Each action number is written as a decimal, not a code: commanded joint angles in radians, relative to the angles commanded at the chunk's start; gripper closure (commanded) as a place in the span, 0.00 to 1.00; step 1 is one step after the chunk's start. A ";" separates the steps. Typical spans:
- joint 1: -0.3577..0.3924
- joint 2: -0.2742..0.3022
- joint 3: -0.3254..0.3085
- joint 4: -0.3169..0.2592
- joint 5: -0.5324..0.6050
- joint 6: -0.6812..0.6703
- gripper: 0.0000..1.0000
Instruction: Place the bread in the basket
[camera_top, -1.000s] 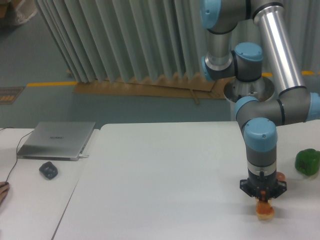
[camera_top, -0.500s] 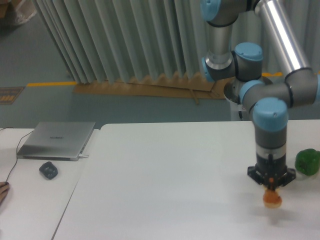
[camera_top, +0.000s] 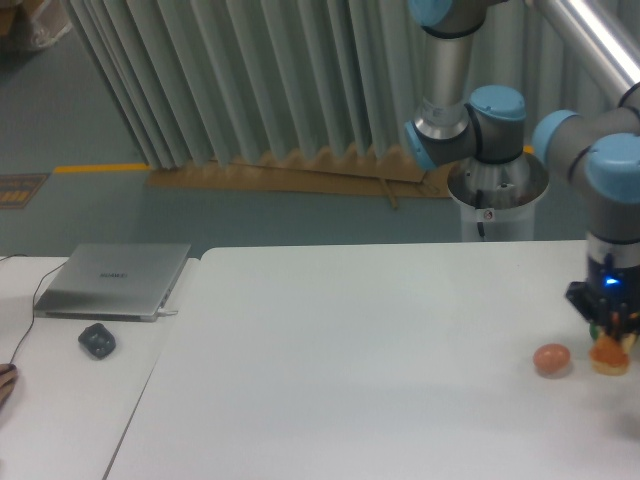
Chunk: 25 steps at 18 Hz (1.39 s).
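Right now I see the pincer (camera_top: 611, 338) at the far right edge of the view, pointing down over the white surface (camera_top: 350, 350). It pinches the bread (camera_top: 609, 355), an orange-golden lump hanging just under its tip; the loaf does not touch the surface. The egg (camera_top: 552, 359) lies on the surface just beside the bread, on the side nearer the middle. Well apart, on the neighbouring surface, I see a closed laptop (camera_top: 113, 280) with a small dark mouse (camera_top: 97, 341) in front of it.
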 joint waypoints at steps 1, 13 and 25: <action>0.022 -0.002 -0.001 0.000 0.000 0.038 0.90; 0.129 -0.066 0.115 0.027 -0.021 0.218 0.90; 0.146 -0.124 0.132 0.101 -0.015 0.224 0.58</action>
